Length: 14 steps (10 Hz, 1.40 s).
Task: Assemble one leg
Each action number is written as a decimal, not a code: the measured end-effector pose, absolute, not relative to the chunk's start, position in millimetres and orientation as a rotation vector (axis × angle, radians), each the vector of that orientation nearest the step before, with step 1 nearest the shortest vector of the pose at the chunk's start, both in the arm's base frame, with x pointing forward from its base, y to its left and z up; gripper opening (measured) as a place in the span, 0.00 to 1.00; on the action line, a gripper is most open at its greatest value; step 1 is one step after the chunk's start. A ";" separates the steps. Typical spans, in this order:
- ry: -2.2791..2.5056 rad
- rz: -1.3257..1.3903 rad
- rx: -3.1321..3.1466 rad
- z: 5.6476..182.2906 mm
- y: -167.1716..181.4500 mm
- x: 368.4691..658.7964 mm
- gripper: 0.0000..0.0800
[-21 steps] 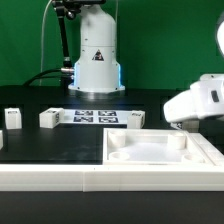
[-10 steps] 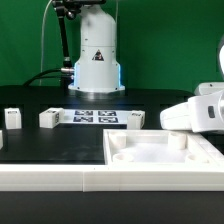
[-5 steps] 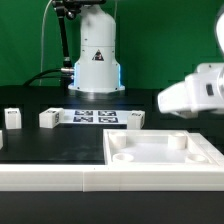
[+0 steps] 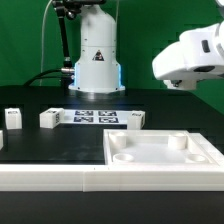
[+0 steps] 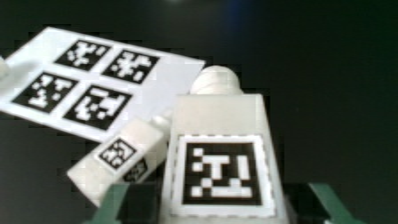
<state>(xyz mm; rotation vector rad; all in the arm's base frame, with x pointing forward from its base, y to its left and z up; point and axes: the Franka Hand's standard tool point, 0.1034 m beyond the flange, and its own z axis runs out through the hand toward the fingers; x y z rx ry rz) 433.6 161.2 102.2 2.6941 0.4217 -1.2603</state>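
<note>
**Inspector:** State of the grip?

**Arm:** My gripper (image 5: 221, 198) was closed down to the width of the leg (image 5: 217, 150), with one of the fingers (image 5: 125, 195) against each side near one end. The wrist view showed the tagged face turned to the camera and the rounded tip (image 5: 217, 80) pointing away from my palm. I judged that hold deliberate, since it left the tip end free for insertion.

**Inspector:** Where was the leg relative to the work?

**Arm:** It was in the air. My arm (image 4: 190, 52) hung high in the upper right of the exterior view, and the arm's housing hid part of the leg in that view. The panel (image 4: 160, 172) lay at lower right, sockets up, with one corner socket (image 4: 180, 141) roughly beneath me. In my judgement the height gave clearance over the panel's rim.

**Inspector:** And the remaining parts?

**Arm:** The marker board (image 4: 95, 117) lay at centre on the table (image 4: 60, 145). One spare leg (image 4: 137, 119) sat just beside it. Two others (image 4: 48, 119) (image 4: 12, 117) stood at middle left, well apart from the panel. No leg was yet seated.
</note>
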 end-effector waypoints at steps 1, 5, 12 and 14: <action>0.452 -1.162 2.756 101.6 159.2 437.9 0.37; 0.551 -0.855 2.922 119.9 132.1 490.9 0.37; 0.477 -0.023 3.109 121.7 130.4 525.8 0.37; 0.449 0.115 3.120 124.0 126.1 551.2 0.37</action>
